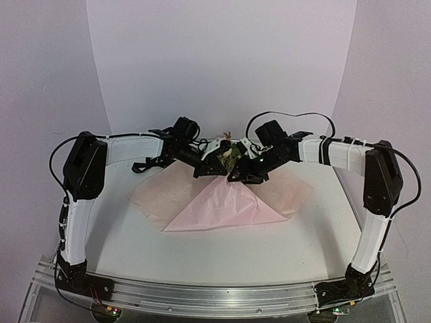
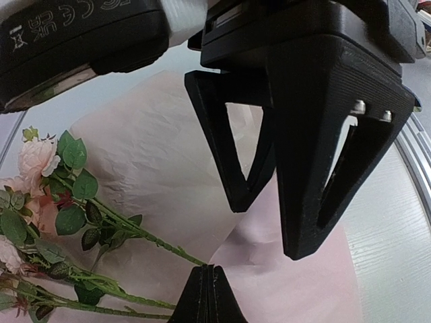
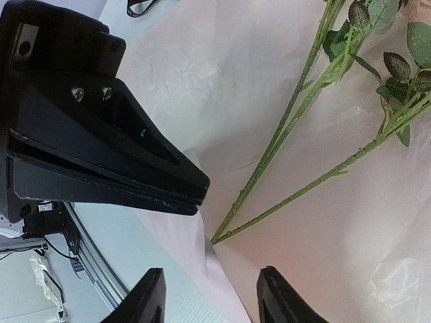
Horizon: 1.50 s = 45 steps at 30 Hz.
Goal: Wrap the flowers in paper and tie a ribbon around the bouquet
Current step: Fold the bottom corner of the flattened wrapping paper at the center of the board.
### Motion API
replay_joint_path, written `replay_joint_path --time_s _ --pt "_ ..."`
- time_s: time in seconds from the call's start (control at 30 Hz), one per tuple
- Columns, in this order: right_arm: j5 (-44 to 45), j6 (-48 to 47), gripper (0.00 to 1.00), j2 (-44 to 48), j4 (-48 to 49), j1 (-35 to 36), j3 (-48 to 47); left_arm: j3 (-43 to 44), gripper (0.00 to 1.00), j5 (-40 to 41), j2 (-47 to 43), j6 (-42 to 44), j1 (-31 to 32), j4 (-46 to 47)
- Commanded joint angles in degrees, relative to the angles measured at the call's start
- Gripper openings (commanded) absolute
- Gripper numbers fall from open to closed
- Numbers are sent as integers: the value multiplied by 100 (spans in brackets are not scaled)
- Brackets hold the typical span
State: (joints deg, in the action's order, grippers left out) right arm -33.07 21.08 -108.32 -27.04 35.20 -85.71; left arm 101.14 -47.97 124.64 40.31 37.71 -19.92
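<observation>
Two arms: you have both reaching in to the far middle of the table [image 1: 135, 249]. The wrists meet over the paper [image 1: 222, 202] and the grippers are almost nose to nose.
Left gripper [image 2: 205, 286]: fully closed, your two fingers pressed flat together into one point. Nothing shows between them. You cannot tell from these views whether they nip a fold of the sheet.
Right gripper [image 3: 212, 299]: partly open, with a clear gap between its fingers. Only paper and bare table show through that gap, and it has hold of nothing.
Spacing: the left tip sits just beside the right fingers, both low over the sheet. You cannot tell whether either one touches it.
Flowers [image 2: 47, 195]: lying flat on the paper, gripped by neither arm. In your left wrist view the pink and cream blossoms and green leaves sit at the left edge.
Stems [image 3: 289, 155]: thin and green, running from the leaves and coming together at their cut ends. Those ends lie just short of the left tip and near the gap of the right gripper.
Paper: spread on the table, pale pink and crinkled, much wider than the bunch. One part is folded over into a triangular flap pointing toward the far side. The flowers rest on its far part, under the grippers.
Black strand [image 1: 143, 165]: on the table by the paper's far left corner, under the left arm. You cannot tell whether it is ribbon or cable.
</observation>
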Motion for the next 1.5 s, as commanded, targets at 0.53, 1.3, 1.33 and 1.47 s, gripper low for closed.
replay_joint_path --time_s 0.53,1.3,1.33,1.47 --pt "1959 -115 0 -324 -14 27 -331 -847 56 1159 -926 -3614 -466 2829" --pt "2451 669 0 385 1102 271 678 -1333 53 -8 245 -7299 -1005 2937" --pt "2445 691 0 491 1146 337 763 -1427 53 15 284 -7344 -1006 2916" --pt "2437 771 0 760 1224 562 1003 -1673 53 350 354 -7431 -1012 2644"
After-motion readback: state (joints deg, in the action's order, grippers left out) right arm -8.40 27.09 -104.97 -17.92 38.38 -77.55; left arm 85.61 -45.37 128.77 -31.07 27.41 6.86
